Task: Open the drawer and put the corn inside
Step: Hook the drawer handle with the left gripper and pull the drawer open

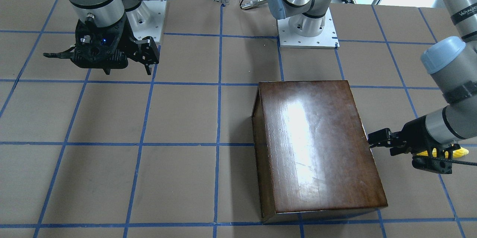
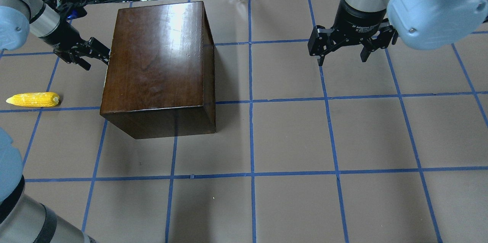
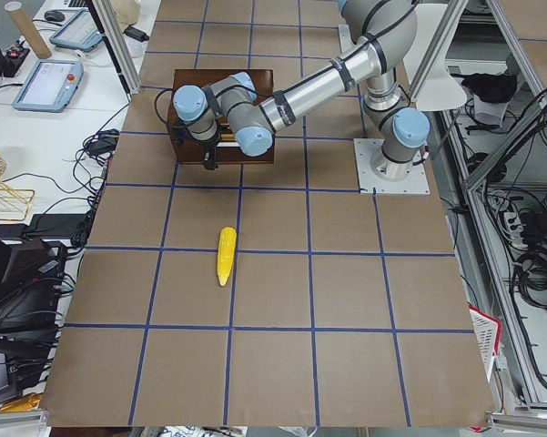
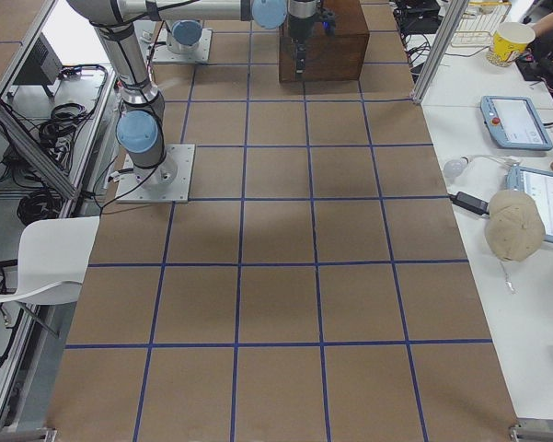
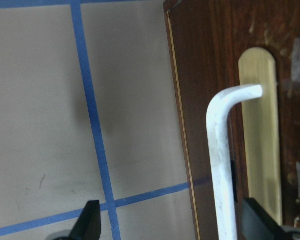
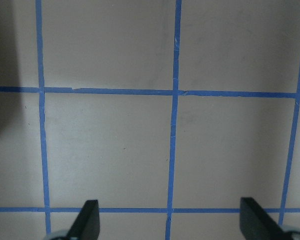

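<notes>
The glossy dark-brown box (image 2: 156,56) stands on the table's left half, and its drawer is shut. The left wrist view shows the drawer's dark front panel (image 5: 209,75) with a brass plate and a white bent handle (image 5: 218,150). My left gripper (image 2: 95,53) is open, right at that front face, and the handle lies between its fingers (image 5: 90,222) without being touched. The yellow corn (image 2: 33,99) lies on the table left of the box. My right gripper (image 2: 342,57) is open and empty, hovering over the table's right part.
The table is brown paper with a blue tape grid (image 2: 251,102). The arm bases (image 1: 307,29) stand at the robot's side. In the front-facing view my left wrist hides most of the corn (image 1: 461,151). Cables and tablets lie beyond the far edge (image 3: 55,82).
</notes>
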